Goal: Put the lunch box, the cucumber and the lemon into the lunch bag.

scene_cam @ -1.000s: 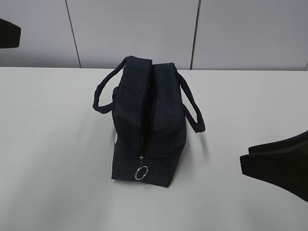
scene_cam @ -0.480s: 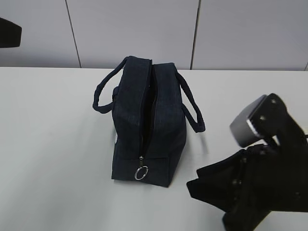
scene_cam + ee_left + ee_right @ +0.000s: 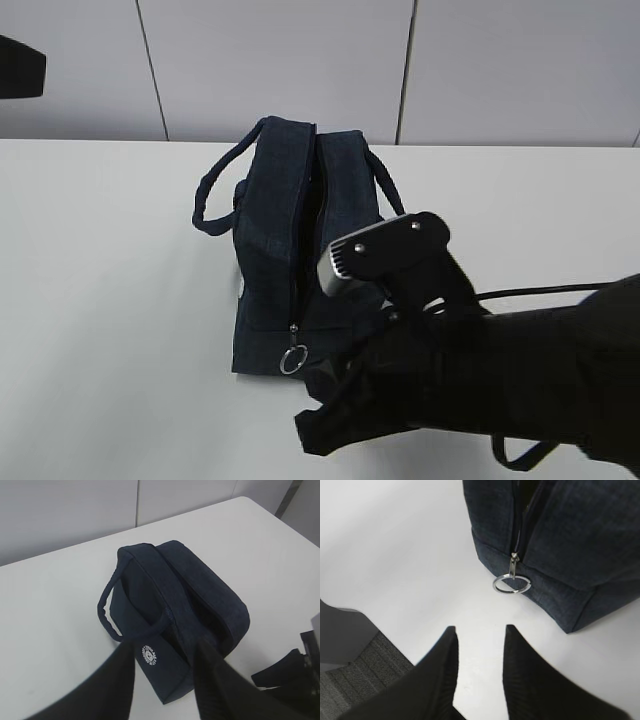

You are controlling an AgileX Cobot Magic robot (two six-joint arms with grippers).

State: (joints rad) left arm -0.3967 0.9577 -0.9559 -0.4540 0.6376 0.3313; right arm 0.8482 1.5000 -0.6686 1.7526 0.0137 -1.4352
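I see the lunch bag [image 3: 305, 265] standing mid-table, zipper partly open, ring pull [image 3: 512, 584] at its near end. My right gripper [image 3: 479, 632] hovers just near of the pull, jaws parted, empty. My left gripper [image 3: 165, 665], also parted and empty, hangs over the bag's logo side.

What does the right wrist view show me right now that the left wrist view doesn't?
Only the right wrist view shows the silver ring pull hanging at the end of the zipper, with the right gripper open, empty and aimed just short of it. Only the left wrist view shows the round white logo on the bag's side, a loop handle and the open left gripper. Both show the lunch bag standing on the white table; neither shows the lunch box, cucumber or lemon.
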